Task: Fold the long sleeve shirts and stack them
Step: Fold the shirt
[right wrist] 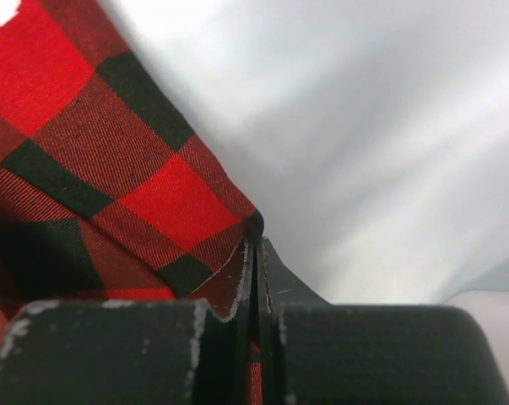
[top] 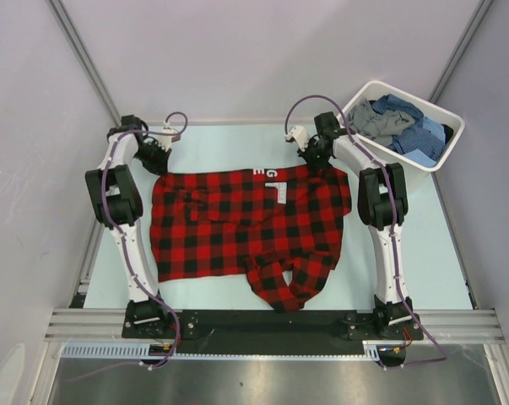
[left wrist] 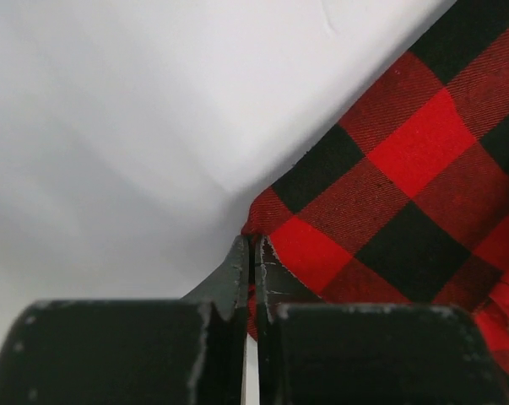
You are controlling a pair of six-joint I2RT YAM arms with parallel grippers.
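1. Shirts first: I count one red-and-black check shirt (top: 246, 228) spread flat on the tabletop (top: 457, 270). It stretches from my left hand (top: 159, 160) across to my right hand (top: 317, 160) and back toward the arm bases.
2. Both hands sit at the far edge of that shirt, one at each far corner, and the cloth between them lies fairly straight.
3. In the left wrist view, the left hand (left wrist: 252, 253) has its two fingers (left wrist: 229, 283) pressed together, with a corner of the check cloth pinched between them. The rest of the shirt runs off to that hand's right.
4. In the right wrist view, the right hand (right wrist: 256, 253) is likewise clamped on a corner. Red cloth shows in the slit between its fingers, and the shirt falls away to its left.
5. One sleeve (top: 288, 283) lies bunched at the near edge, well back from the right hand.
6. One white tub (top: 423, 175) stands just beyond and to the right of the right hand. It holds one grey shirt (top: 374, 122) and blue check cloth (top: 416, 135) in a heap. I cannot tell whether the blue cloth is one shirt or two.
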